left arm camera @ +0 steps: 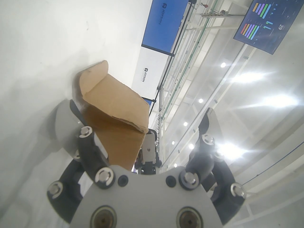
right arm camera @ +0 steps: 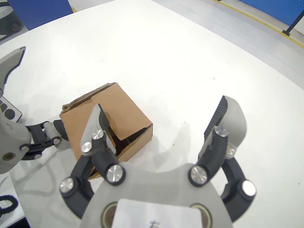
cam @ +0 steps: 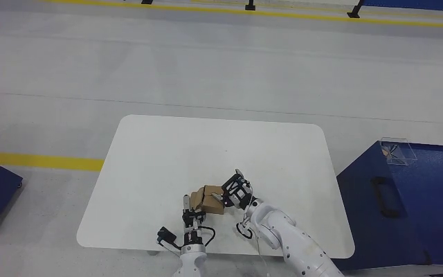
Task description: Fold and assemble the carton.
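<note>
A small brown carton sits on the white table near its front edge, with its end flaps partly open. My left gripper is open at the carton's near side, and one of its fingers touches the carton's wall. My right gripper is open on the carton's other side. One of its fingers lies over the top flap and the other hangs above bare table. In the top view the two grippers flank the carton.
A dark blue cabinet stands off the table's right edge with a clear plastic box on top. The table's back and left parts hold nothing. Yellow floor lines run beside the table.
</note>
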Robot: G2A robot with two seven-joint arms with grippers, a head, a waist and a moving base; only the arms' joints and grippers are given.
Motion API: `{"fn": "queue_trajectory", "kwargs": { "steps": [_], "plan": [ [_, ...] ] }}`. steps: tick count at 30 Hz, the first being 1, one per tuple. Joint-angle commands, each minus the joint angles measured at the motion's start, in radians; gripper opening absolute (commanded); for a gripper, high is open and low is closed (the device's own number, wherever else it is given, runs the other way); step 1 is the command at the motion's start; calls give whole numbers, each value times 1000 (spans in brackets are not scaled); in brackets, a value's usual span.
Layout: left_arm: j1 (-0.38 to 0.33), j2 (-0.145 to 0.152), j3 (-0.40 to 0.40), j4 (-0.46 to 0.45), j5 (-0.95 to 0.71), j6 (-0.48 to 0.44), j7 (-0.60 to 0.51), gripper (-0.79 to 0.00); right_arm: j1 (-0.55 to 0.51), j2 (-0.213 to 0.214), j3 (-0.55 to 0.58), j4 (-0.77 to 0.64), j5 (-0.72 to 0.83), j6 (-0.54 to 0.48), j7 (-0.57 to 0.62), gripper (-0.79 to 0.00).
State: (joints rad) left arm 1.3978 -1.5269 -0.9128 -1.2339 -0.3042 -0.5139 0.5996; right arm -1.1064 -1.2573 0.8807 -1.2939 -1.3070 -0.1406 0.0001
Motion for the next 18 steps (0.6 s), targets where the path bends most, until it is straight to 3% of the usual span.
{"fn": "queue_trajectory", "kwargs": {
  "steps": [1,8,18],
  "plan": [
    [-9,-5,-5,18,7,1,10,0,0,-1,1,0,-4,-4,5,0],
    [-22,-20,-23,43,8,-23,25,0,-1,-6,8,2,-13,-17,15,0],
    [-4,-29,-75,-12,-27,-34,3,0,-6,-11,23,1,-23,-27,17,0]
  ]
}}
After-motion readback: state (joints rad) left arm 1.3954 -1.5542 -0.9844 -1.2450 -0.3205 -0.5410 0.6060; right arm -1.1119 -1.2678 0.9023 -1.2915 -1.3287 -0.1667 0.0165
